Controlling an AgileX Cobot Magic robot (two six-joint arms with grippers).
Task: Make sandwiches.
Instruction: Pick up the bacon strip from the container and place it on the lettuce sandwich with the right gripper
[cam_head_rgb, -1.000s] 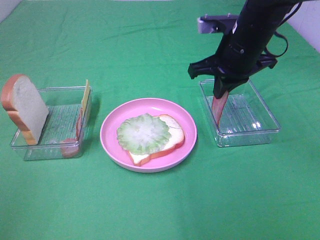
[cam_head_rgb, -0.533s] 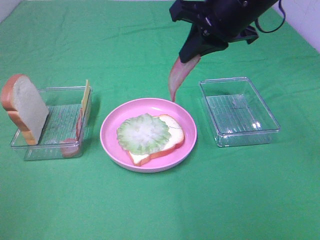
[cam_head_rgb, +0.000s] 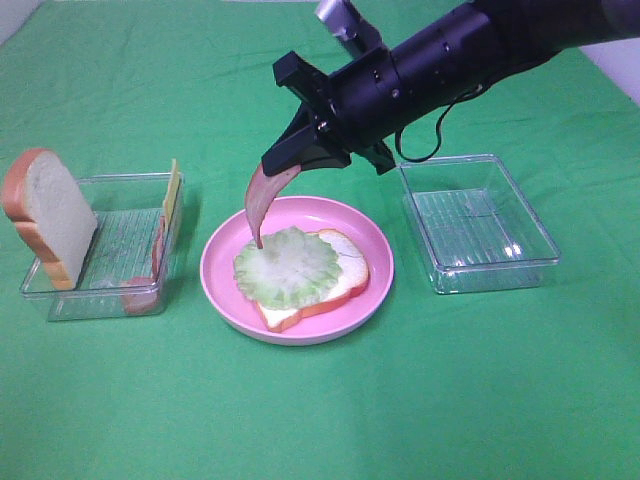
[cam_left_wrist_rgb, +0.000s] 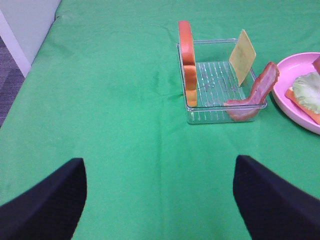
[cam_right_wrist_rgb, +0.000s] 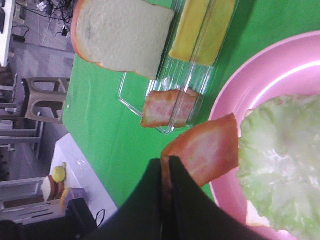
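My right gripper is shut on the top end of a reddish-pink meat strip. The strip hangs over the left part of the pink plate, its tip just above the green lettuce leaf. That leaf lies on a bread slice. In the right wrist view the gripper pinches the meat strip beside the lettuce. My left gripper stands open above bare cloth, short of the left tray; it does not show in the exterior high view.
The left tray holds an upright bread slice, a yellow cheese slice and another meat strip. A clear tray with nothing in it sits right of the plate. Green cloth covers the table.
My right arm has lifted the meat strip out of the right tray and carried it left, over the plate and down to the lettuce. The left gripper has not changed.
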